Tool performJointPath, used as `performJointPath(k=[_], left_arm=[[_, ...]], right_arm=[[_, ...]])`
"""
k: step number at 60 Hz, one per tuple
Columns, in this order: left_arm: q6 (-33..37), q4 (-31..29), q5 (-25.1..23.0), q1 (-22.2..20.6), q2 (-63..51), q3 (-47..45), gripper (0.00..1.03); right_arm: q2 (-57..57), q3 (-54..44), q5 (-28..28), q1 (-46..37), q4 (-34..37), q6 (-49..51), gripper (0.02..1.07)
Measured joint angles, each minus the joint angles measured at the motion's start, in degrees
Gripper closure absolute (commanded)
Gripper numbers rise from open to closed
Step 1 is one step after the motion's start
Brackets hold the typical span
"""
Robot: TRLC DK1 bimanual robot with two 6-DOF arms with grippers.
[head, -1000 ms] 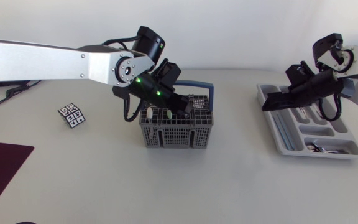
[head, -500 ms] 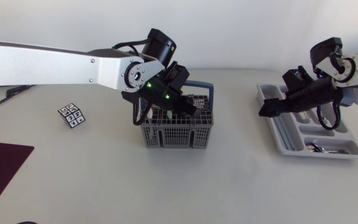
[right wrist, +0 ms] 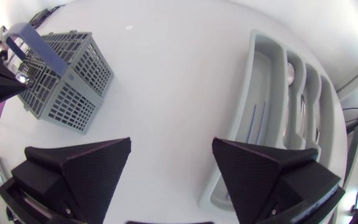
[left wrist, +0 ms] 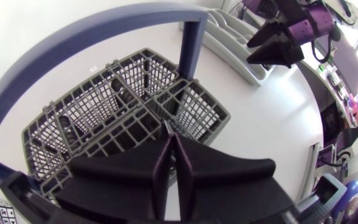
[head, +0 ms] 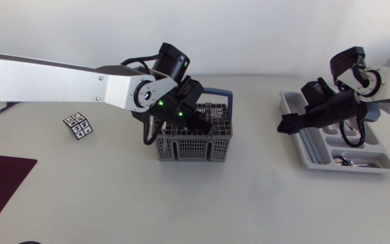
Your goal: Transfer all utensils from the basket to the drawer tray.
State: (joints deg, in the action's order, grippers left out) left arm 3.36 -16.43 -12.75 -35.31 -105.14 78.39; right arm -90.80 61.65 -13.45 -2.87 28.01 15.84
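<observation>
On the table (head: 120, 200), left of the basket (head: 193, 142), lies a patterned card (head: 78, 125).

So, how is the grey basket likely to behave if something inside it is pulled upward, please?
The basket is open plastic mesh, so probably light: it may lift or slide on the smooth table rather than stay put. Its walls and blue handle look stiff. The broad flat base should resist tipping.

Basket top: blue handle (left wrist: 190, 50) arches over the basket (head: 193, 144), left gripper (left wrist: 171, 138) close beside it.
Basket to drawer tray (head: 311, 160): bare table (head: 256, 177), right gripper (head: 286, 126) at the tray's edge.
</observation>
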Motion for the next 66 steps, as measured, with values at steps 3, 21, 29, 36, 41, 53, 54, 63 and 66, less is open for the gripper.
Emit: performJointPath(k=[3,21,29,36,41,53,54,63,66], left_arm=[[-0.2,0.5,0.0,0.0,0.5,-0.6,1.0],[-0.4,2.2,0.0,0.3,2.1,-2.6,1.0],[-0.4,4.0,-0.1,0.3,4.2,-4.8,1.0],[-0.8,5.8,-0.3,0.4,6.7,-6.5,1.0],[-1.1,6.3,-0.7,0.6,8.0,-6.5,1.0],[-2.1,6.4,-2.4,0.9,9.4,-6.8,1.0],[-2.1,6.4,-2.7,0.9,9.5,-6.8,1.0],[-2.6,6.4,-4.3,1.4,10.7,-6.8,1.0],[-2.9,6.4,-4.7,1.5,11.0,-6.8,1.0]], right_arm=[[0.4,0.0,0.0,0.3,0.0,0.0,0.13],[1.9,-1.1,1.4,2.7,0.0,-0.7,0.13],[2.1,-1.9,1.7,3.8,-0.2,-0.9,0.13],[2.8,-3.0,1.8,5.1,-0.8,-1.1,0.13],[3.8,-4.0,2.0,6.1,-1.1,-1.3,0.13],[5.5,-4.6,2.4,7.3,-1.3,-1.3,0.13],[5.6,-4.7,2.4,7.4,-1.3,-1.3,0.13],[6.1,-4.7,2.8,7.9,-1.3,-1.7,0.13],[6.2,-4.7,2.8,8.1,-1.3,-1.9,0.13]])
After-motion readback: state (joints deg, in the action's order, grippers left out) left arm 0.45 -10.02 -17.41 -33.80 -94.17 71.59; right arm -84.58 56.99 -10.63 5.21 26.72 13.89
